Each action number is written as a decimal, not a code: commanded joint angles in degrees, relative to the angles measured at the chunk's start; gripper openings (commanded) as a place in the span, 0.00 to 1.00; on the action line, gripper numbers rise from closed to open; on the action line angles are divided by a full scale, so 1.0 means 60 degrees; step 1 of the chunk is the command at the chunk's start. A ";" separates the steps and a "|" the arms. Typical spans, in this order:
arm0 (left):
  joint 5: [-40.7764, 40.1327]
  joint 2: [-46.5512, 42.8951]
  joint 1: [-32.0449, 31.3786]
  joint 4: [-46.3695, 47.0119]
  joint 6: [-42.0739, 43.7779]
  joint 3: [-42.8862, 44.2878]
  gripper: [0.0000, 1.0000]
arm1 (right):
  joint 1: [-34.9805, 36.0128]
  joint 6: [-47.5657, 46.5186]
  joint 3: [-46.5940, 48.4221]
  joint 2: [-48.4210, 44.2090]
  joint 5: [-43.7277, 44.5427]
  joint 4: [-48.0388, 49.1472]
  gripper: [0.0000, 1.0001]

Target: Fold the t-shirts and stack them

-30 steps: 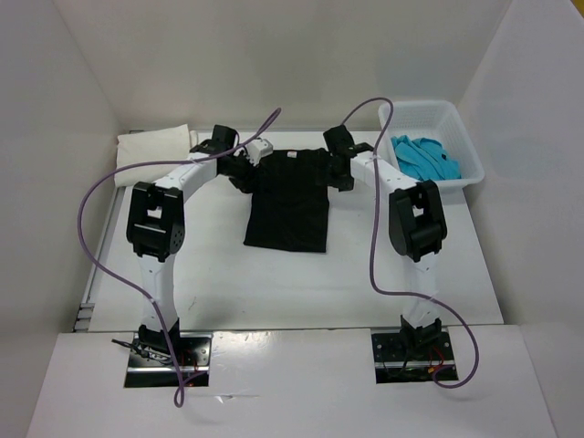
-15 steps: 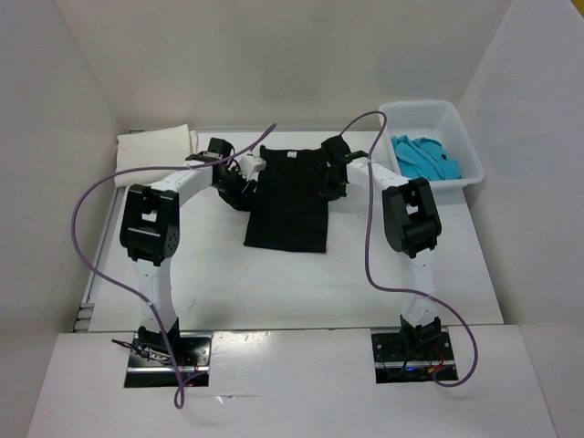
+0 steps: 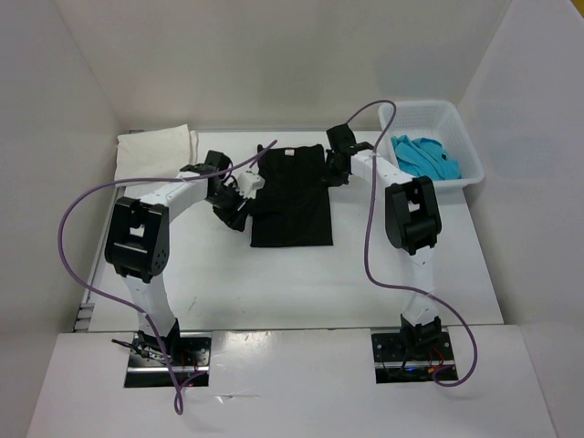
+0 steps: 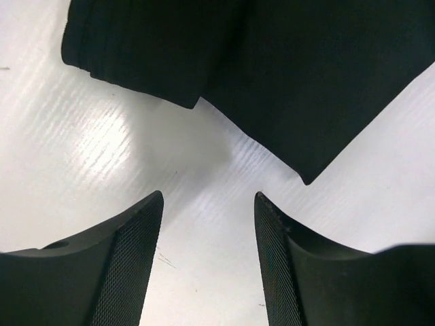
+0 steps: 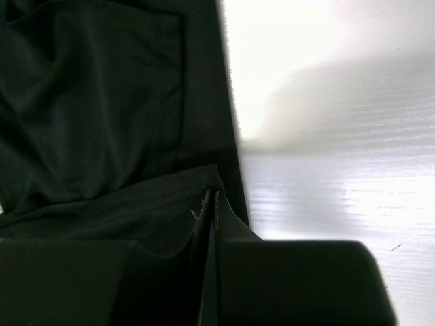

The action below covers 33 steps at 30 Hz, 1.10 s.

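T-shirt point(image 3: 290, 196) lengthwise near-to-far, collar point(image 3: 290, 155) perhaps far

No text, label or number is legible anywhere.

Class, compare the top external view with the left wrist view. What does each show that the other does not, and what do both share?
Only the top external view shows the white plastic basket holding crumpled blue cloth, the folded white cloth at the far left, and the left arm and right arm whole. Only the left wrist view shows the left arm's jaws standing open over bare table, with the sleeve hem of the black t-shirt just beyond them, untouched. Both show that shirt lying on the white table.
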 commanded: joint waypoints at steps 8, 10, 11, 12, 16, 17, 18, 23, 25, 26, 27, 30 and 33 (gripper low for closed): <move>0.1002 0.1381 0.0666 -0.0047 -0.0878 0.3196 0.68 | -0.0315 0.0056 0.0476 0.0191 -0.0230 0.0116 0.58; 0.1384 0.1853 0.0668 -0.0340 -0.1070 0.3609 0.68 | -0.0315 0.0056 0.0156 -0.0101 -0.0230 0.0203 0.58; 0.1560 0.2232 0.0668 -0.0472 -0.1071 0.3727 0.68 | -0.0315 0.0056 0.0038 -0.0190 -0.0230 0.0291 0.58; 0.1678 0.2381 0.0668 -0.0676 -0.1332 0.3830 0.68 | -0.0315 -0.0031 -0.0050 -0.0191 -0.0230 0.0292 0.58; 0.1459 0.2719 0.0565 -0.0911 -0.1714 0.3831 0.68 | -0.0315 -0.0120 -0.0139 -0.0191 -0.0420 0.0292 0.58; 0.1372 0.2806 0.0565 -0.1087 -0.1715 0.3831 0.68 | -0.0315 -0.0120 -0.0226 -0.0191 -0.0420 0.0292 0.58; 0.1371 0.2807 0.0565 -0.1089 -0.1715 0.3831 0.68 | -0.0315 -0.0120 -0.0314 -0.0191 -0.0507 0.0292 0.58; 0.1605 0.2952 0.0565 -0.1206 -0.1803 0.3567 0.69 | -0.0315 -0.0120 -0.0504 -0.0279 -0.0508 0.0409 0.58; 0.1823 0.3099 0.0565 -0.1206 -0.1905 0.3567 0.69 | -0.0315 -0.0120 -0.0505 -0.0192 -0.0595 0.0409 0.58; 0.1941 0.3231 0.0565 -0.1206 -0.1906 0.3567 0.67 | -0.0315 -0.0120 -0.0505 -0.0191 -0.0596 0.0409 0.58; 0.2073 0.3232 0.0565 -0.1104 -0.2022 0.3567 0.61 | -0.0315 -0.0120 -0.0607 -0.0191 -0.0596 0.0409 0.58; 0.2381 0.3553 0.0565 -0.0753 -0.2111 0.3800 0.42 | -0.0315 -0.0120 -0.0696 -0.0191 -0.0596 0.0512 0.58; 0.2484 0.3554 0.0565 -0.0475 -0.2228 0.3933 0.23 | -0.0315 -0.0032 -0.0696 -0.0191 -0.0684 0.0600 0.58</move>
